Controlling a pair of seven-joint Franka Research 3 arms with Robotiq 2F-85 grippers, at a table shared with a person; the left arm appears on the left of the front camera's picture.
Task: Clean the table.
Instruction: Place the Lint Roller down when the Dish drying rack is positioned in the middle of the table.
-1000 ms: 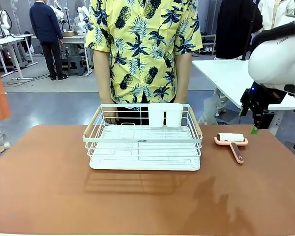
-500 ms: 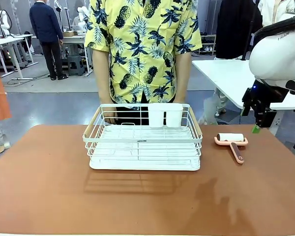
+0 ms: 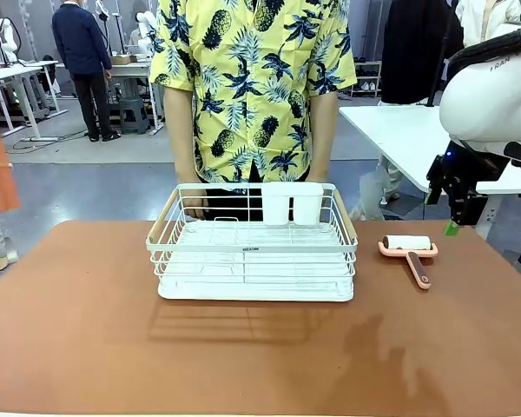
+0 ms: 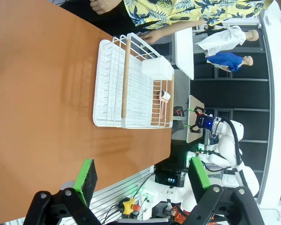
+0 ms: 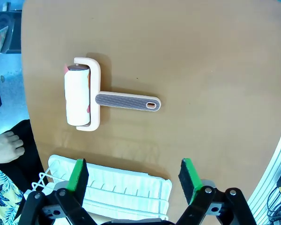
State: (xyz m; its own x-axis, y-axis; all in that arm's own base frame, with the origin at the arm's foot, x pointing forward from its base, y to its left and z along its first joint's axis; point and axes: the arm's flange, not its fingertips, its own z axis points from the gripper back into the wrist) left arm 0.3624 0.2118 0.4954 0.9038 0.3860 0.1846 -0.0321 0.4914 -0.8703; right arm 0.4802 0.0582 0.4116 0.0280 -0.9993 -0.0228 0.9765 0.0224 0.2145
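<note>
Right gripper, jaws wide, hangs above the table's right far edge; roller beside rack (probably untouched); left gripper wide too.

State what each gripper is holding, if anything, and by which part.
Nothing is held. The left gripper and right gripper are both open and empty; the lint roller lies untouched on the table.

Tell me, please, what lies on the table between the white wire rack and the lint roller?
Nothing: in the front view only bare table separates the wire rack from the lint roller; the right wrist view agrees.
</note>
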